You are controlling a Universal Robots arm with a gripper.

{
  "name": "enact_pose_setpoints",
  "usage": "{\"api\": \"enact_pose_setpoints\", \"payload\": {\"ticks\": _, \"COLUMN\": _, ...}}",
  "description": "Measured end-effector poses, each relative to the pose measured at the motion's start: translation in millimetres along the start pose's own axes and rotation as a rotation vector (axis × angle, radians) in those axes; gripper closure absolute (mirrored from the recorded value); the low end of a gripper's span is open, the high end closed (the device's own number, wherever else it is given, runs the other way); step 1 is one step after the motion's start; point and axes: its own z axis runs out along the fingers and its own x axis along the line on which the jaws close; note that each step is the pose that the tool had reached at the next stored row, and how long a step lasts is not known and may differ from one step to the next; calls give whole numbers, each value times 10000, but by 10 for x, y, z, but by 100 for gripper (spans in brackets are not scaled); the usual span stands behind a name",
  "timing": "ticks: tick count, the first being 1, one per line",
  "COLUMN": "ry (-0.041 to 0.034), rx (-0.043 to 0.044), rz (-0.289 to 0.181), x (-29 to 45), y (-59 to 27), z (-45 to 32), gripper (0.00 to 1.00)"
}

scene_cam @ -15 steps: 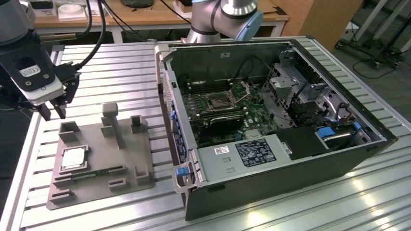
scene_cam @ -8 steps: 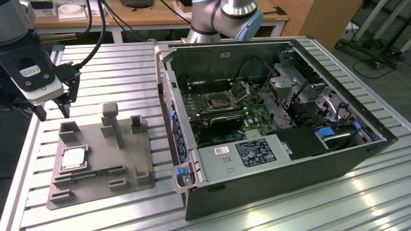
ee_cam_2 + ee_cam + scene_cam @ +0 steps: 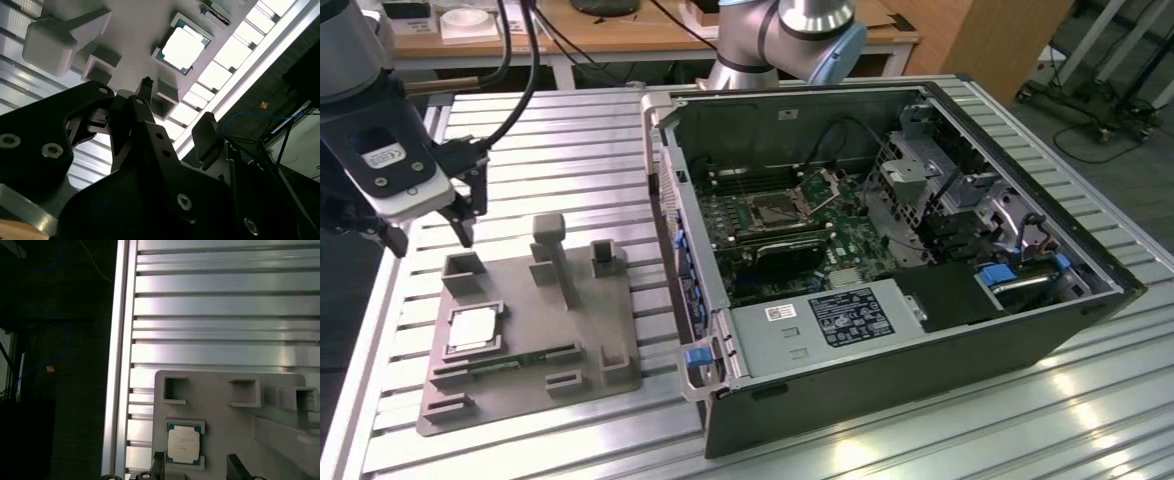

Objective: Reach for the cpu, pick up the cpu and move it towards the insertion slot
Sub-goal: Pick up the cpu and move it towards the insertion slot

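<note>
The cpu (image 3: 474, 328) lies flat in a square recess of the grey plastic tray (image 3: 594, 340), its silver top facing up. It also shows in both wrist views (image 3: 182, 48) (image 3: 183, 445). My gripper (image 3: 430, 236) hangs above the tray's far corner, at the exterior view's left, a short way above and beyond the cpu. Its two dark fingers (image 3: 158, 462) stand apart with nothing between them, so the gripper (image 3: 196, 463) (image 3: 176, 107) is open. The insertion slot (image 3: 769, 210) sits on the motherboard inside the open case, its metal bracket (image 3: 829, 187) hinged up.
The open computer case (image 3: 894, 330) fills the exterior view's right half of the slatted metal table (image 3: 560, 140). A thin green memory strip (image 3: 514, 360) lies in the tray near the cpu. Upright tray posts (image 3: 550, 245) rise beside the gripper. The table's edge (image 3: 120, 365) runs close by.
</note>
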Motion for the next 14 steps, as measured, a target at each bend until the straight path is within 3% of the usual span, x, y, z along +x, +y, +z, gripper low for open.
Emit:
{"api": "enact_pose_setpoints", "payload": {"ticks": 1, "ry": 2, "rx": 1, "rz": 0, "x": 2, "y": -5, "z": 11, "gripper": 41}}
{"api": "enact_pose_setpoints", "payload": {"ticks": 7, "ry": 1, "rx": 0, "rz": -4, "x": 12, "y": -34, "z": 105, "gripper": 40}}
{"api": "enact_pose_setpoints", "payload": {"ticks": 8, "ry": 1, "rx": 0, "rz": -5, "x": 13, "y": -38, "z": 122, "gripper": 34}}
{"api": "enact_pose_setpoints", "payload": {"ticks": 14, "ry": 1, "rx": 0, "rz": -8, "x": 17, "y": -61, "z": 209, "gripper": 34}}
